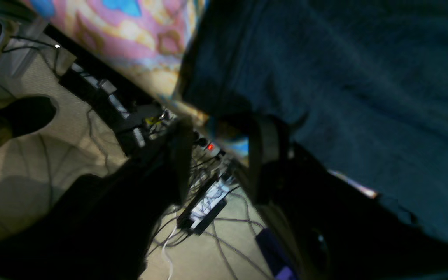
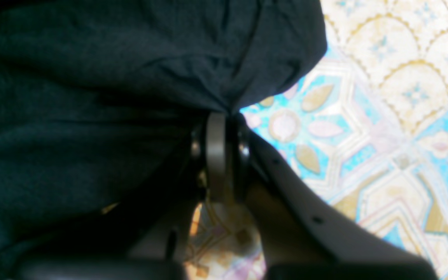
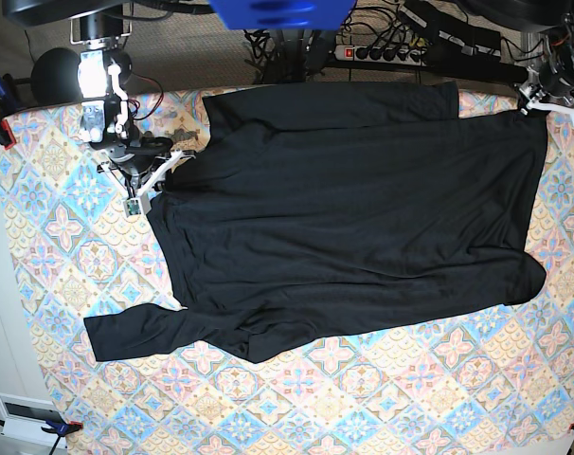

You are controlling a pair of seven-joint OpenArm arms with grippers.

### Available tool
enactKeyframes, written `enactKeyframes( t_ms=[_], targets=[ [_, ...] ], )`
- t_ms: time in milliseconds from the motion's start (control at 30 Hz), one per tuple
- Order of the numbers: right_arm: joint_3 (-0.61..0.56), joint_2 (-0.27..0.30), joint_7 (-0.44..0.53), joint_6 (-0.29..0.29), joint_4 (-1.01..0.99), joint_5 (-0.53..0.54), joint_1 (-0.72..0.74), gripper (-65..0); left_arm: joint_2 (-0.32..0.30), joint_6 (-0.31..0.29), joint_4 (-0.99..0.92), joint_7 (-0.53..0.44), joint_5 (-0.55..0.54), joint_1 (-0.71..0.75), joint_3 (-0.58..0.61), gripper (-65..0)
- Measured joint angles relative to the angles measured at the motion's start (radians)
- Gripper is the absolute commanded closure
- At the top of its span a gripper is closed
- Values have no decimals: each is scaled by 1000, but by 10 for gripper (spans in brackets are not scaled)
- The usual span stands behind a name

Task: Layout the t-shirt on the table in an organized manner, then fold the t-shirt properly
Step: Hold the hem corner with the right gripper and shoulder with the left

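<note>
Lying spread across the middle of the worktop [image 3: 41,284], the t-shirt [image 3: 353,227] looks nearly flat. At upper left in the base view, the right end effector [image 2: 224,116] is pinched tight on a shirt edge. At upper right, near the worktop's edge, the left end effector [image 1: 218,155] stands partly open, holding nothing. Pulling one-sided could drag the cloth askew or rumple it.

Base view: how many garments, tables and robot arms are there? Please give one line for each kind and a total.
Garments: 1, the t-shirt
Tables: 1, the table
Robot arms: 2, right arm and left arm
Total: 4
</note>
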Motion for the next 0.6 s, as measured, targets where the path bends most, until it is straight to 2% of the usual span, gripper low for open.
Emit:
enactKeyframes(
  t_ms=[100,200,367,600],
  targets=[
    [0,-1,0,0,0,0,0,-26,-15,-16,11,0,-57,14,-23,-227],
    [0,-2,3,0,-1,2,0,-26,-29,1,11,-13,-44,32,-64,-227],
    [0,-2,-24,5,-7,3,33,-26,-19,-15,8,0,-47,24,-50,-227],
    [-6,-21,-31,5,-9,3,48,-26,-18,-7,3,-1,-41,27,-50,-227]
  ],
)
